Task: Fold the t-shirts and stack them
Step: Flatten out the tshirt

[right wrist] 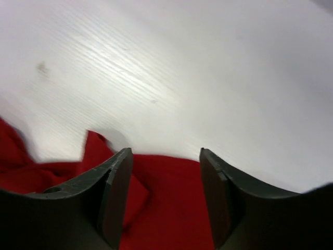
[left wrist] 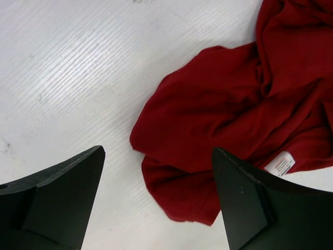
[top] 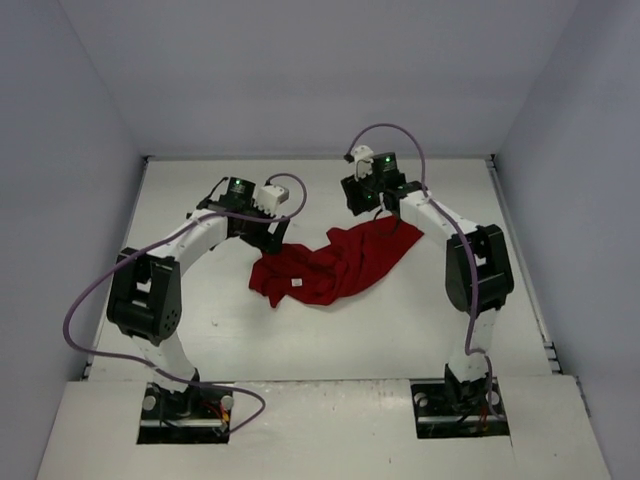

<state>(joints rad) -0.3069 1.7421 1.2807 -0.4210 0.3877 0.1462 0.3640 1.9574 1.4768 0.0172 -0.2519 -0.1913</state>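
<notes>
Dark red crumpled cloth t-shirt lies mid-counter on the white grained counter, small white neck tag showing. Left gripper spread wide over the shirt's left end. Right gripper likewise parted, just behind its middle.

A white table, faintly scuffed and speckled, is enclosed on three sides by plain pale grey walls
</notes>
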